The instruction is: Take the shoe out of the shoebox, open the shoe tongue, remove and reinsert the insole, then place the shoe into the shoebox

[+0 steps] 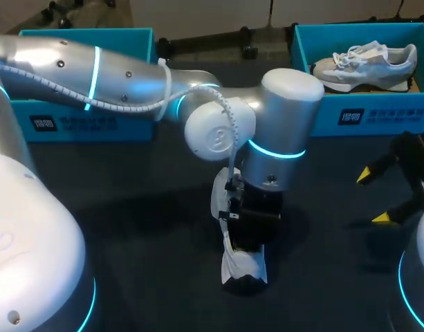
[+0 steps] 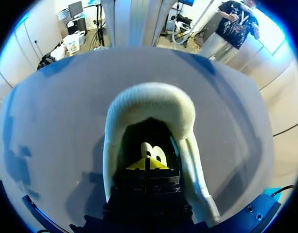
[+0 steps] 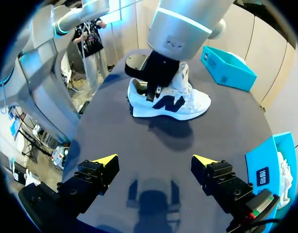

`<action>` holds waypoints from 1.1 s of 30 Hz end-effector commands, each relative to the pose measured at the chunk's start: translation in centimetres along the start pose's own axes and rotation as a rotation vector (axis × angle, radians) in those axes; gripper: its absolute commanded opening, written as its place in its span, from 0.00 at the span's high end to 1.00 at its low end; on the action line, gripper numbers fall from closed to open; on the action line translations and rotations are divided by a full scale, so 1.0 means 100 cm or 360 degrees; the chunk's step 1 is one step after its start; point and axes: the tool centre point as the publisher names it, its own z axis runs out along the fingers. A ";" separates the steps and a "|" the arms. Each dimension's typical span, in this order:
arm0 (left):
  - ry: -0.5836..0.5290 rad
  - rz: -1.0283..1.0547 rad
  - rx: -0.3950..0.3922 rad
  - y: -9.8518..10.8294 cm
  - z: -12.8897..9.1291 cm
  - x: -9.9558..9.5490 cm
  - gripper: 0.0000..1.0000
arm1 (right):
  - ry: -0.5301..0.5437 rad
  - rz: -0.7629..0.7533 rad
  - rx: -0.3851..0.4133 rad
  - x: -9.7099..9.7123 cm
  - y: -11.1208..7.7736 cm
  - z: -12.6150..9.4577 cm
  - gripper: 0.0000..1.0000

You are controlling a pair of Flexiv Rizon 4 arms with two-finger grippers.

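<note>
A white shoe [image 1: 243, 265] with a dark logo on its side [image 3: 169, 102] stands on the dark table, near the middle. My left arm [image 1: 281, 138] comes down over it. Its gripper [image 2: 147, 163] is shut, both yellow tips together inside the shoe's opening, ringed by the padded white collar [image 2: 149, 97]. A pale patch of the shoe's inside shows just under the tips; nothing visibly sits between them. My right gripper [image 1: 373, 196] hangs open and empty at the table's right side, well apart from the shoe, yellow tips [image 3: 107, 159] spread wide.
A blue shoebox [image 1: 378, 117] at the back right holds a second, grey-white shoe [image 1: 367, 63]. Another blue box [image 1: 80, 123] stands at the back left, partly behind my left arm. Bare table lies between the right gripper and the shoe.
</note>
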 end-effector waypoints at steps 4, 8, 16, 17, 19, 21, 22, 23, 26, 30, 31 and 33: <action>-0.0119 -0.0021 -0.0077 0.004 -0.006 0.015 1.00 | -0.0004 0.0000 0.0005 0.001 0.000 0.000 0.00; -0.0162 -0.0005 -0.0103 0.001 -0.022 0.014 1.00 | -0.0004 0.0000 0.0005 0.001 0.000 0.000 0.00; -0.0202 0.0114 -0.0036 -0.019 -0.036 0.005 1.00 | -0.0004 0.0000 0.0005 0.001 0.000 0.000 0.00; -0.0192 0.0133 -0.0021 -0.021 -0.033 0.003 1.00 | -0.0004 0.0000 0.0005 0.001 0.000 0.000 0.00; -0.0171 0.0153 0.0005 -0.022 -0.025 0.000 1.00 | -0.0004 0.0000 0.0005 0.001 0.000 0.000 0.00; -0.0111 0.0162 0.0037 -0.020 -0.014 -0.003 1.00 | -0.0004 0.0000 0.0005 0.001 0.000 0.000 0.00; -0.0066 0.0160 0.0051 -0.018 -0.009 -0.004 1.00 | -0.0004 0.0000 0.0005 0.001 0.000 0.000 0.00; -0.0044 0.0149 0.0045 -0.016 -0.005 -0.004 1.00 | -0.0004 0.0000 0.0005 0.001 0.000 0.000 0.00; -0.0001 0.0098 0.0062 -0.009 0.004 -0.002 1.00 | -0.0004 0.0000 0.0005 0.001 0.000 0.000 0.00; -0.0023 0.0065 0.0024 -0.004 0.012 0.002 1.00 | -0.0004 0.0000 0.0005 0.001 0.000 0.000 0.00; -0.0046 0.0068 0.0031 -0.002 0.014 0.002 1.00 | -0.0004 0.0000 0.0005 0.001 0.000 0.000 0.00; -0.0076 0.0025 -0.0027 0.003 0.016 0.002 1.00 | -0.0004 0.0000 0.0005 0.001 0.000 0.000 0.00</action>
